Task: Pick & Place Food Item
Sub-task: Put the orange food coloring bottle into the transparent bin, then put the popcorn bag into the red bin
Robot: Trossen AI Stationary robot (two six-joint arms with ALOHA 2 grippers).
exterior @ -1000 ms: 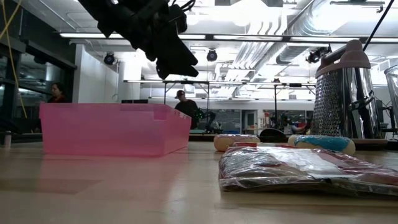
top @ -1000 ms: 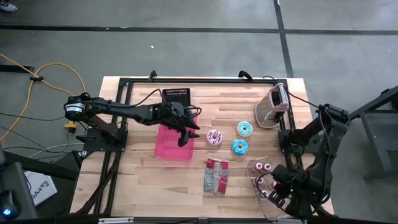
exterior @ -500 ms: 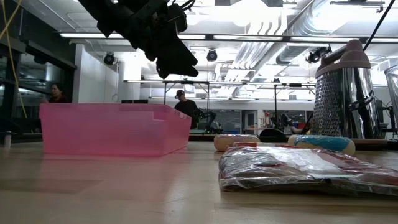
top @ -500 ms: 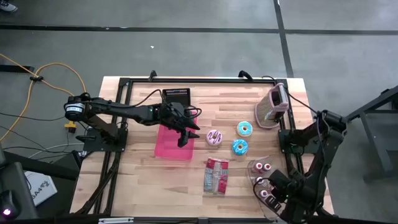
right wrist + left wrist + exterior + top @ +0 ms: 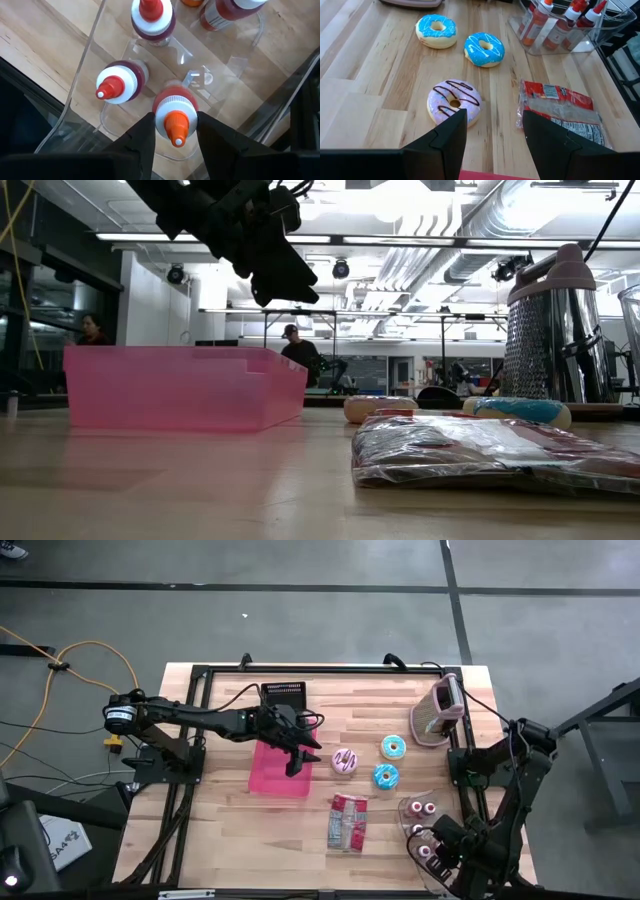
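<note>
Two states: left gripper (image 5: 492, 122) jaws released, empty; right gripper (image 5: 175, 122) jaws flank orange-capped bottle (image 5: 174, 107), grasp cannot be told.

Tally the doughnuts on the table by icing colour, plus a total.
Blue-iced ring doughnuts: 2, one nearer the metal grater, the other nearer the clear bottle bin
Pink-iced ring doughnut with chocolate drizzle: 1
Total: 3
</note>
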